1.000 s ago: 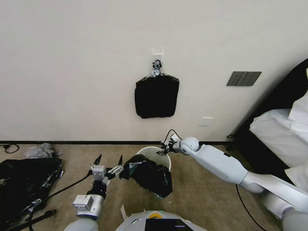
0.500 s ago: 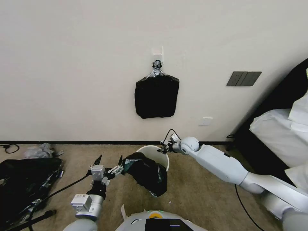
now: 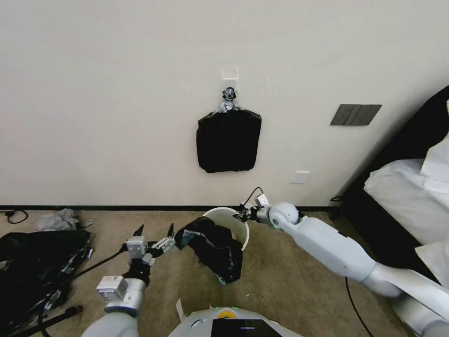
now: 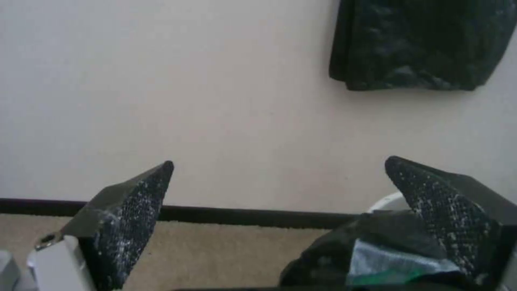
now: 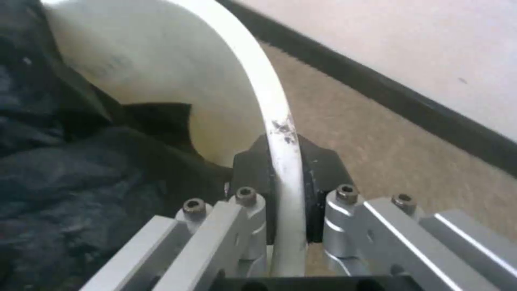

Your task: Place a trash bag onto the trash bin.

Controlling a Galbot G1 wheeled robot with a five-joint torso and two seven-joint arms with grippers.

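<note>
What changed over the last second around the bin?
The right gripper, clamped on the rim of the small cream-white plastic trash bin, shifted slightly right and away, taking the bin along. The open left gripper drew back to the left. The glossy black trash bag stays draped over the near rim.

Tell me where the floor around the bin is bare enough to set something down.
Bare carpet lies in front of the trash bin, between the hanging trash bag and the right arm. Another patch sits between the left tool and the baseboard. Crowded: the black heap far left, and the rim, clamped by the right tool.
</note>
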